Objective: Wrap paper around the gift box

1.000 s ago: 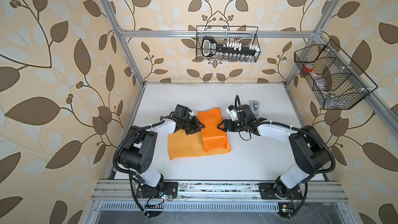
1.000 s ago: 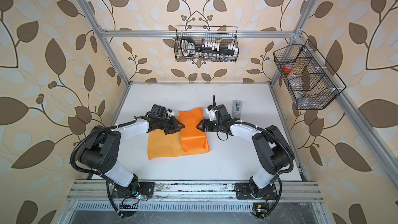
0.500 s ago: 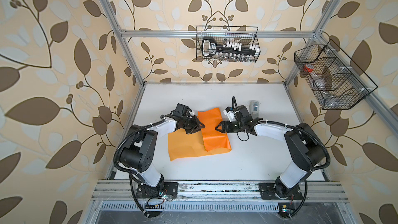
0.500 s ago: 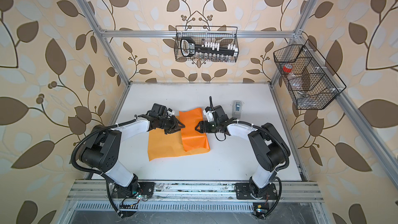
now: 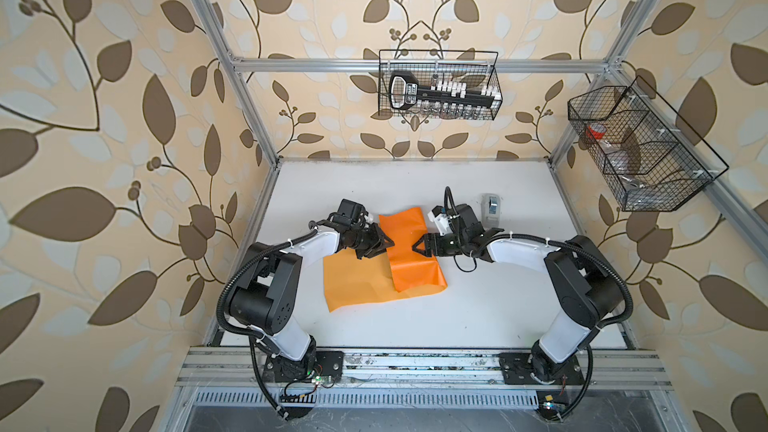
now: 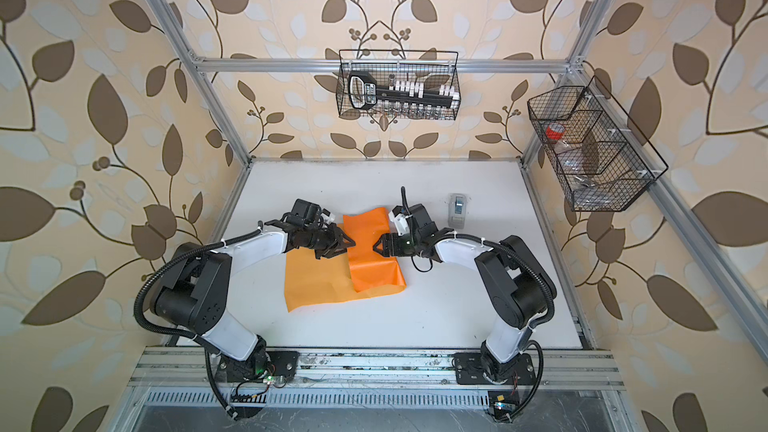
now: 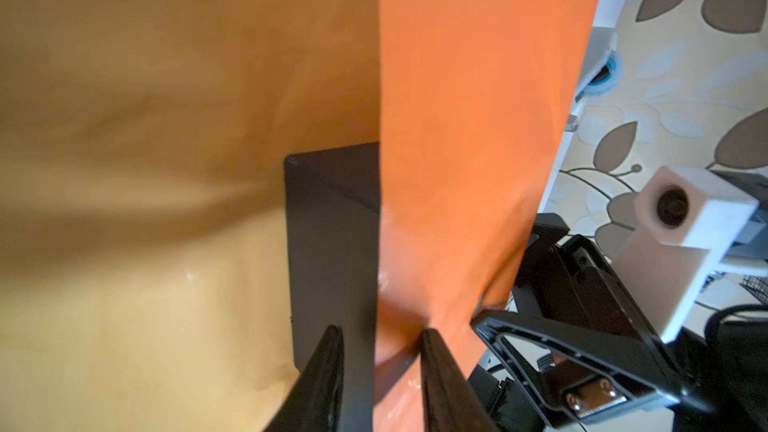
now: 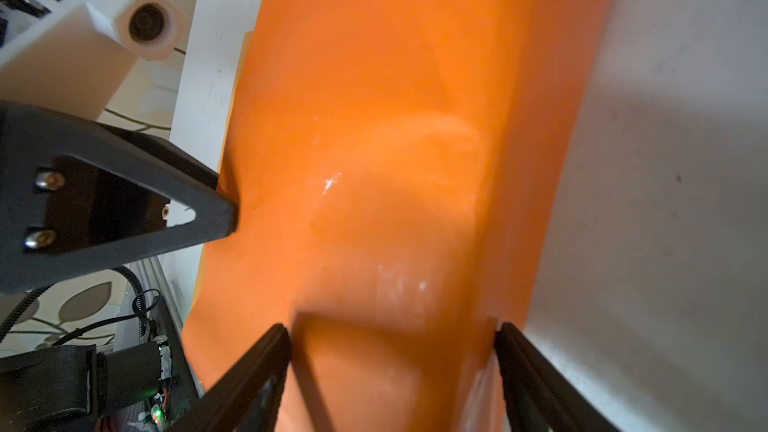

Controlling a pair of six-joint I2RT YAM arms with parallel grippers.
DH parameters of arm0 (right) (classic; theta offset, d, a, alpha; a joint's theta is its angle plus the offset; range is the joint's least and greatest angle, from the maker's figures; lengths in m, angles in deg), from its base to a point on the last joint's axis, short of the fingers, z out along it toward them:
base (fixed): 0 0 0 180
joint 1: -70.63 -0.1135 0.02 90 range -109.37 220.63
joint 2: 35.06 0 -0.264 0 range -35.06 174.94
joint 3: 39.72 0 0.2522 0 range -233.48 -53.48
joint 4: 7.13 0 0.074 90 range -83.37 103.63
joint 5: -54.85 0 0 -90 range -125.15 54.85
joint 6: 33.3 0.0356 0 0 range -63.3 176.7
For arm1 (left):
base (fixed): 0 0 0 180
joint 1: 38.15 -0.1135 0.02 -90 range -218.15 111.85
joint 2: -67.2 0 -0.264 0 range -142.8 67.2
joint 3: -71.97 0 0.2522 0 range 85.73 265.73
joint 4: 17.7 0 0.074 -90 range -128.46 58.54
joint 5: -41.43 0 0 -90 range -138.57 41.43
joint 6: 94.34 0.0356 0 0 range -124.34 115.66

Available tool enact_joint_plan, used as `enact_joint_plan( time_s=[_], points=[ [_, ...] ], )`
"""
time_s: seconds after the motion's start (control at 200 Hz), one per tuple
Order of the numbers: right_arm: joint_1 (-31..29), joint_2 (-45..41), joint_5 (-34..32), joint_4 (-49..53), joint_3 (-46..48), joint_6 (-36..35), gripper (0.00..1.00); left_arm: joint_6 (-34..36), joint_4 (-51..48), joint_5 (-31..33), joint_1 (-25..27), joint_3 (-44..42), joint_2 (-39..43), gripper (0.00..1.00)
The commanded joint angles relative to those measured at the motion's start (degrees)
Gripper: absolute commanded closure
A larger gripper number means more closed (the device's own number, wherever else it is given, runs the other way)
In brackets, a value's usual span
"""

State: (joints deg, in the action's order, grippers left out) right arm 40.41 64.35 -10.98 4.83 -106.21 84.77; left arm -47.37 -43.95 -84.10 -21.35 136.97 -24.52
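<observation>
Gift box (image 7: 328, 243) under folded flap of paper (image 5: 357, 284), black corner showing, left gripper (image 7: 380, 332) jaws slightly parted at the flap's edge, holding nothing, right gripper (image 8: 392, 332) jaws wide astride covered box, grip unclear

My two white-and-black arms reach inward, low, tips facing: black left gripper (image 5: 384, 248), jaws narrowly parted; black right gripper (image 5: 417, 246), jaws spread wide.

The table (image 5: 478, 317) is free in front of the paper (image 5: 357, 284) and behind it. The covered gift box (image 7: 328, 243) stands between the left gripper (image 5: 384, 248) and the right gripper (image 5: 417, 248), leaving no passage there. A tape dispenser (image 5: 491, 205) stands behind the right gripper.
</observation>
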Motion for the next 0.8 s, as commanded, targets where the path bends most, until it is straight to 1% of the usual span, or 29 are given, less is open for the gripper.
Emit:
enact_joint_plan(
  time_s=[0.0, 0.13, 0.145, 0.225, 0.31, 0.375, 0.42, 0.44, 0.525, 0.595, 0.655, 0.725, 0.795],
  points=[
    [-0.74, 2.90, -3.74, 3.41, 1.60, -0.42, 0.23, 2.33, -7.29, 4.26, -1.20, 1.40, 4.54, 0.59],
    [-0.76, 3.17, -5.05, 3.48, 2.27, -0.31, 0.24, 3.69, -12.48, 6.53, -2.72, 2.50, 8.73, 0.42],
    [-0.77, 3.15, -5.21, 3.43, 2.40, -0.30, 0.24, 3.78, -13.27, 6.81, -2.88, 2.52, 10.74, 0.40],
    [-0.72, 3.00, -5.78, 3.18, 2.91, -0.21, 0.25, 4.09, -17.19, 8.48, -4.14, 2.01, 14.40, 0.28],
    [-0.73, 2.98, -5.93, 2.95, 3.11, 0.00, 0.25, 1.49, -19.39, 8.13, -6.20, -1.34, 18.63, 0.18],
    [-0.80, 2.75, -6.10, 2.48, 3.24, 0.29, 0.25, -2.66, -18.58, 6.41, -6.78, -6.09, 22.94, 0.15],
    [-0.73, 2.68, -6.27, 2.34, 3.32, 0.49, 0.25, -5.50, -17.53, 5.23, -6.70, -9.87, 26.28, 0.14],
    [-0.75, 2.61, -6.36, 2.29, 3.38, 0.66, 0.25, -7.94, -17.18, 4.86, -6.64, -11.61, 27.88, 0.14],
    [-0.80, 2.34, -6.57, 1.60, 3.85, 1.21, 0.25, -13.43, -16.78, 4.66, -5.54, -18.31, 35.25, 0.11],
    [-0.75, 2.23, -6.67, 1.20, 4.12, 1.58, 0.25, -16.91, -18.17, 4.85, -3.52, -21.61, 39.97, 0.10],
    [-0.80, 2.18, -6.85, 1.03, 4.21, 1.80, 0.26, -18.40, -21.58, 5.45, -1.46, -21.90, 42.91, 0.10],
    [-0.78, 2.07, -7.02, 0.84, 4.37, 2.03, 0.26, -20.56, -25.72, 8.35, 2.10, -21.80, 46.51, 0.10],
    [-0.73, 2.08, -7.17, 0.45, 4.56, 2.41, 0.26, -24.98, -26.96, 11.49, 6.13, -23.04, 49.70, 0.08]
  ],
)
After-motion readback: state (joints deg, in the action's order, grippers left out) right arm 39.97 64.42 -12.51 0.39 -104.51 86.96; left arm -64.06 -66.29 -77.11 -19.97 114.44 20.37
